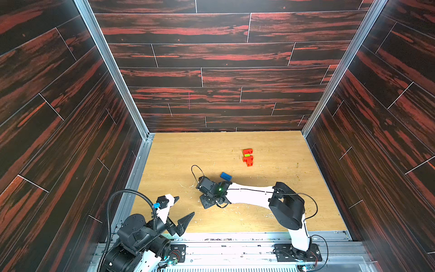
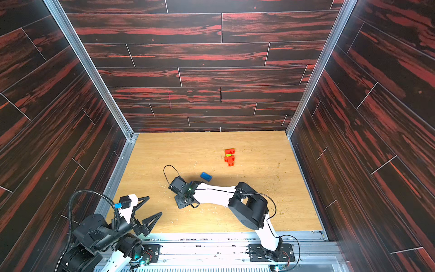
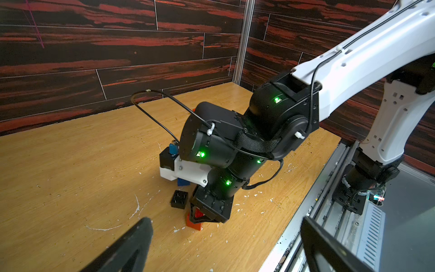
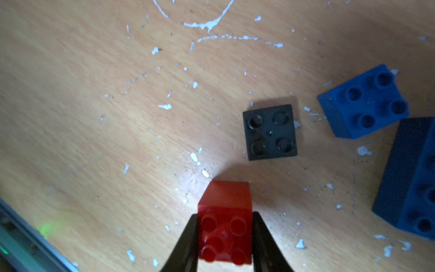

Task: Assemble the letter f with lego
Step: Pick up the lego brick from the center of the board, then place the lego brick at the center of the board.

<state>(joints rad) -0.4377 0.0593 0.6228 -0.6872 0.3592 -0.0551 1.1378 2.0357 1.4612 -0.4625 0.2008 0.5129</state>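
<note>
My right gripper (image 4: 226, 235) points down at the wooden table, and its two black fingers press the sides of a square red brick (image 4: 224, 212) that rests on the table. The left wrist view shows the same red brick (image 3: 194, 223) under the right gripper (image 3: 197, 219). Close by lie a black square brick (image 4: 270, 131), a blue square brick (image 4: 363, 101) and a darker blue oblong brick (image 4: 409, 176). Farther back lies a joined piece of red-orange bricks with a lime green one (image 1: 247, 157). Another blue oblong brick (image 1: 226, 176) lies behind the right wrist. My left gripper (image 1: 185, 205) hangs wide open and empty near the front left.
Dark red wood-patterned walls (image 1: 211, 70) close in the table on three sides. A metal rail (image 1: 235, 237) runs along the front edge. White scratches and flecks (image 4: 207, 24) mark the wood. The right arm (image 1: 249, 193) stretches across the front middle of the table.
</note>
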